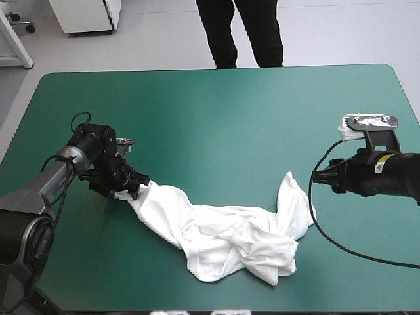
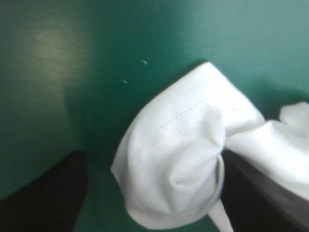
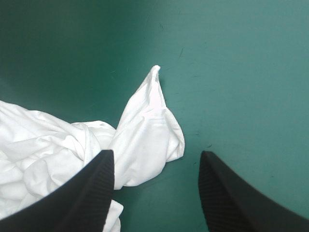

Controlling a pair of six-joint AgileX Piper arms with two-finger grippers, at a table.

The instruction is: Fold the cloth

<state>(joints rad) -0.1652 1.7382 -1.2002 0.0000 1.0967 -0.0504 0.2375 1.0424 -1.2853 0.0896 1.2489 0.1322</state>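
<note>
High view: the T-shirt [image 1: 230, 239] lies crumpled and twisted by the near edge of the desk [image 1: 216, 111]; pulling now could tighten the twist. Left wrist view: the left gripper [image 2: 152, 157], open around a bunched end, may catch several layers. Right wrist view: the right gripper [image 3: 157, 153] is open, a pointed corner just ahead.

The left arm [image 1: 29, 197] comes in from the left with its wrist bent downward. The left end effector [image 1: 126, 186] is held low, and its black fingers [image 2: 48, 195] stand well apart. The right arm [image 1: 394, 174] stretches in roughly level from the right. The right end effector [image 3: 157, 154] points inward toward the other arm, both fingers spread wide at their bases.
</note>
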